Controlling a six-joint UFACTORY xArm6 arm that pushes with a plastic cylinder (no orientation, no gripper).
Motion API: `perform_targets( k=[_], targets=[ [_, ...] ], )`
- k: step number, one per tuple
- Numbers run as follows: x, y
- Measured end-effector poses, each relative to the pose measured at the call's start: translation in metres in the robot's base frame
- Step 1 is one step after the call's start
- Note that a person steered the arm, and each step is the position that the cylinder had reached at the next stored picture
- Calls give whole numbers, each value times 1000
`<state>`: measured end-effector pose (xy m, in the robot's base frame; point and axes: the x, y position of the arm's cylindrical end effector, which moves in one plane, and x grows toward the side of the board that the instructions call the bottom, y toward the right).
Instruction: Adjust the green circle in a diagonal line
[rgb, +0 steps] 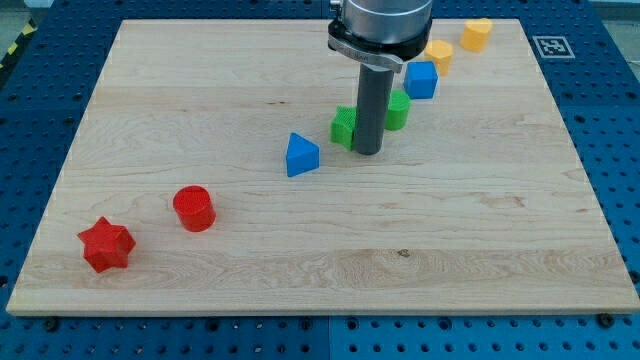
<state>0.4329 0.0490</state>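
Just right of my tip (367, 152) sits the green circle (398, 110), against the rod, which has no grasping part. Alignment seems underway; next, a gentle diagonal nudge.

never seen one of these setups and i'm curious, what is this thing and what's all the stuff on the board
This is a robot arm seen by one camera looking down at a wooden board. The arm has no hand: it ends in a dark rod, and my tip slides on the board to push blocks. Nothing is held.

The blocks lie roughly along a diagonal. From the view's bottom left: a red star, a red cylinder, a blue triangle, then two green blocks, one just left of the rod and one just right of it, both partly hidden. Beyond them come a blue block, an orange block and a yellow block.

My tip sits between the two green blocks.
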Motion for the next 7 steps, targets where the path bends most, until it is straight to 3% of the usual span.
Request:
perform_targets(
  k=[3, 5, 7],
  targets=[
    [24, 42],
    [-14, 48],
    [-19, 48]
  ],
)
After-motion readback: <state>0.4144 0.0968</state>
